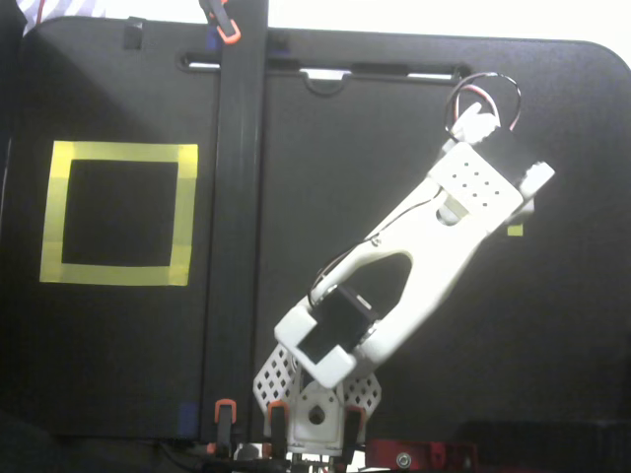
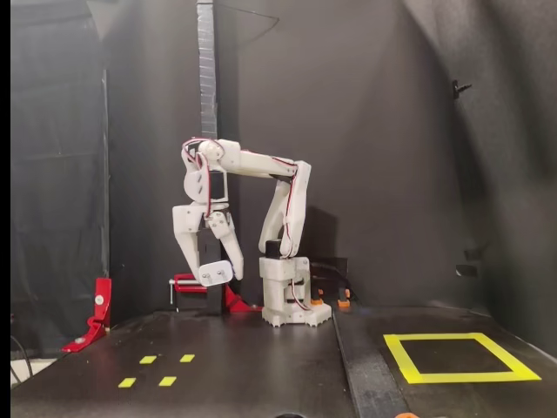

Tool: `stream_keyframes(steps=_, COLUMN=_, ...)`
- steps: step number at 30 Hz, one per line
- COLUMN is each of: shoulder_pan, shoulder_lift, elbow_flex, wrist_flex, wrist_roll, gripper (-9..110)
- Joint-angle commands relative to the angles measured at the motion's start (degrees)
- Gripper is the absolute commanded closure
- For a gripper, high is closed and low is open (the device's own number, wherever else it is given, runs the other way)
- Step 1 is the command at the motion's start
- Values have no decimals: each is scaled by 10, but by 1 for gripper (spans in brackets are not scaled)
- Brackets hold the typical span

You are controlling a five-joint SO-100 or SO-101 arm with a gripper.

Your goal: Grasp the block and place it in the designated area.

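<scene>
One black counter carries everything. One white arm rises from its base at the middle of the counter's back edge in the side-on fixed view, and reaches out toward the left. One designated area, a yellow tape square with a black interior, lies near the counter's right front corner in that view, and near the left edge in the top-down fixed view. Four small yellow squares sit near the left front corner. One hand hangs in the air above the counter, its fingers closed on one block, which looks pale here and is held clear of the surface.
</scene>
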Motion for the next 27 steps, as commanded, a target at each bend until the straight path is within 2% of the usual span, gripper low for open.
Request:
stream_keyframes(steps=1, shoulder_pan=-31, shoulder_lift=-3, elbow_flex=-30, wrist_flex=-7, wrist_roll=34, gripper=79)
stream_keyframes(steps=21, shoulder_pan=-382, shoulder_lift=-29, elbow_flex=-40, wrist_flex=-51, wrist_roll=405, gripper=79)
stream_keyframes(steps=27, shoulder_pan=-487, shoulder_lift=-91, elbow_flex=-105, wrist_flex=-46, wrist_roll=520, gripper=79)
